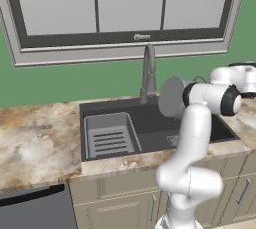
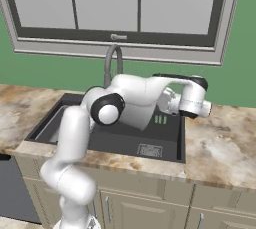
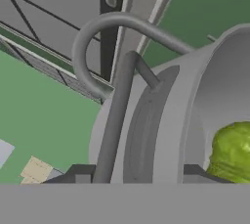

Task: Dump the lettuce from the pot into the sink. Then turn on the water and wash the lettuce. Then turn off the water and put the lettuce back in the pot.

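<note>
silver-grey metal pot [image 3: 161,120] tipped over dark basin sink [image 1: 150,123]; rigid, slick, grip rim | small bright-green lettuce ball [image 3: 232,152] inside; light, soft | fingers: pinching pot, prob.

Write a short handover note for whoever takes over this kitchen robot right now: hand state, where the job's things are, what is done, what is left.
Hand: holds the pot lifted and tipped on its side over the sink.
Lettuce: inside the tipped pot, near its mouth, not yet in the sink.
Faucet: behind the sink; no water visible.
Done: pot picked up and tipped.
Left: finish dumping the lettuce, turn water on, wash, turn water off, return the lettuce to the pot.
</note>
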Tool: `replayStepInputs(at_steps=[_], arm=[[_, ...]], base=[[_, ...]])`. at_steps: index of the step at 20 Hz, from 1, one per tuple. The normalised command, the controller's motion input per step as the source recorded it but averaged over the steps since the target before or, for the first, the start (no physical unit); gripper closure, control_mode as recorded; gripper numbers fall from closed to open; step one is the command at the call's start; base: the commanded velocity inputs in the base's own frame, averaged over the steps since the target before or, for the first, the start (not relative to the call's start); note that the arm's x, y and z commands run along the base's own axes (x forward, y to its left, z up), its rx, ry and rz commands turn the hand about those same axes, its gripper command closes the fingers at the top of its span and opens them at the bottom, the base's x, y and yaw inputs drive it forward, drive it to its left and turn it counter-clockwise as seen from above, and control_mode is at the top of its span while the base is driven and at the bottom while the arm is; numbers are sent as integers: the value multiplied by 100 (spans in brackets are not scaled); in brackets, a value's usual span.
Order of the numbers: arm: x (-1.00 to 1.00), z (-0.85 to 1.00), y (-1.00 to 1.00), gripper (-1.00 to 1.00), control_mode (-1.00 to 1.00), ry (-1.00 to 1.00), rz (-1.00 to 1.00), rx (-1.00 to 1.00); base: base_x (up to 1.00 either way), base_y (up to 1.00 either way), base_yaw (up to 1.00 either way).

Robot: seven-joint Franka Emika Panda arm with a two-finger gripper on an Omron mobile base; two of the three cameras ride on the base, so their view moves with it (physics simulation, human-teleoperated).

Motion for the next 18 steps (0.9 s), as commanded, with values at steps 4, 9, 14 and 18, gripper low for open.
replayStepInputs(at_steps=[4, 9, 14, 18], arm=[[29, -24, 0, 100, -100, 3, 0, 15], [7, -5, 0, 100, -100, 1, 0, 16], [0, 0, 0, 100, -100, 0, 0, 16], [0, 2, 0, 100, -100, 0, 0, 10]], base=[[0, 0, 0], [0, 0, 0], [0, 0, 0], [0, 0, 0]])
